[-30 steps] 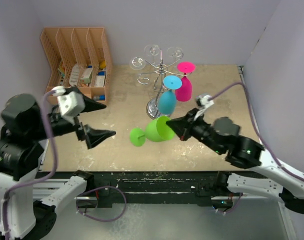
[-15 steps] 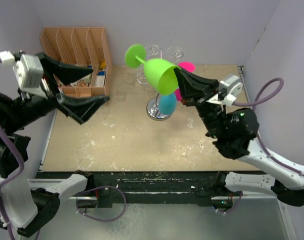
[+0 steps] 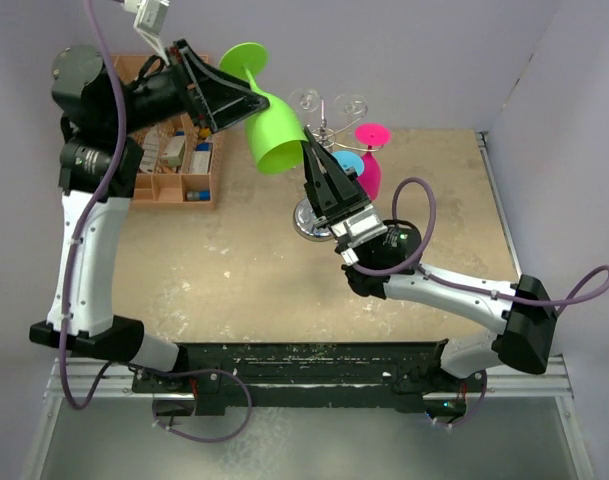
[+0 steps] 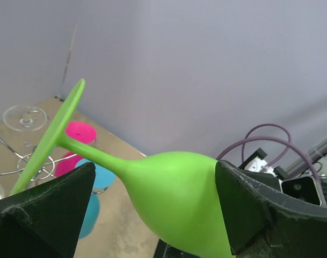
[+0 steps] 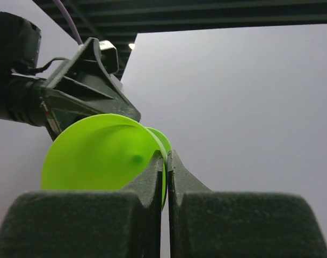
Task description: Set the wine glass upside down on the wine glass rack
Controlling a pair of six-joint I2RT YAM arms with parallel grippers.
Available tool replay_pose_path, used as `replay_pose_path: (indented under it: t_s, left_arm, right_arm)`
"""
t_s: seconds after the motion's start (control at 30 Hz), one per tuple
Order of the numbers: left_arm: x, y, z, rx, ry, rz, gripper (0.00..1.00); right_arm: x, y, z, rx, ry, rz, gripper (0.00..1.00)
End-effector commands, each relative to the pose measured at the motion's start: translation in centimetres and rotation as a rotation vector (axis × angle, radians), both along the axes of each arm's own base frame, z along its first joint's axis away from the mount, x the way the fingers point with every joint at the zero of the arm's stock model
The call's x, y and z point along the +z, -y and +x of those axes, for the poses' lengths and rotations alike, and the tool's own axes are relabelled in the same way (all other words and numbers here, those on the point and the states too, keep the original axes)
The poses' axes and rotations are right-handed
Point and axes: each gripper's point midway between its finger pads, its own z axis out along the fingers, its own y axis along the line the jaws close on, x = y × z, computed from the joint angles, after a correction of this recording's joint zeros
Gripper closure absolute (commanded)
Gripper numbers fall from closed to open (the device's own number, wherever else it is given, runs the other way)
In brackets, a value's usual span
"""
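The green wine glass (image 3: pixel 276 138) hangs in the air, tilted, foot up and to the left, above and left of the chrome wine glass rack (image 3: pixel 322 128). My right gripper (image 3: pixel 310 148) is shut on the glass's rim; in the right wrist view (image 5: pixel 166 161) both fingers pinch the rim edge of the glass (image 5: pixel 99 156). My left gripper (image 3: pixel 246 103) is open, its fingers on either side of the bowl (image 4: pixel 174 188). In the left wrist view (image 4: pixel 152 209) the right finger touches the bowl and the left finger stands apart.
A blue glass (image 3: pixel 342 165) and a pink glass (image 3: pixel 370 165) hang upside down on the rack, whose round base (image 3: pixel 309 222) stands on the table. An orange file organiser (image 3: pixel 174 160) with small items stands at the back left. Walls close in at the back and right.
The right gripper lifted the green glass from well above the table to higher up beside the rack. The left arm rose and swung right, bringing its open fingers around the bowl.
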Motion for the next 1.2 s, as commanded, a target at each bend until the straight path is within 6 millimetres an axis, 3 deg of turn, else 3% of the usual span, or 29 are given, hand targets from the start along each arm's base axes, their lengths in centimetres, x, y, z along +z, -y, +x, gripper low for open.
replay_pose_path:
  t_s: [0.0, 0.2, 0.4, 0.53, 0.7, 0.97, 1.17]
  left_arm:
    - [2.9, 0.6, -0.6, -0.113, -0.028, -0.117, 0.07]
    - [2.3, 0.9, 1.3, -0.117, -0.092, -0.143, 0.22]
    - [2.5, 1.1, 0.7, -0.164, -0.074, -0.143, 0.67]
    - [2.8, 1.2, 0.1, -0.205, -0.072, -0.151, 0.76]
    - [2.7, 1.3, 0.0, -0.225, -0.067, -0.145, 1.00]
    - [3.4, 1.2, 0.0, -0.209, 0.011, -0.124, 1.00]
    - [3.5, 1.1, 0.0, -0.191, 0.063, -0.104, 1.00]
  right_arm:
    - [6.8, 8.7, -6.5, -0.051, 0.315, 0.327, 1.00]
    - [6.5, 7.6, -6.2, -0.092, 0.326, 0.261, 1.00]
    - [5.4, 5.5, -5.3, -0.112, 0.319, 0.195, 1.00]
    - [3.8, 3.2, -4.6, -0.104, 0.313, 0.117, 1.00]
    - [1.8, 1.1, -3.6, -0.094, 0.288, 0.052, 1.00]
    - [-1.5, -1.7, -1.7, -0.070, 0.209, -0.020, 1.00]
    - [-2.0, -2.0, -1.6, -0.036, 0.192, -0.012, 0.92]
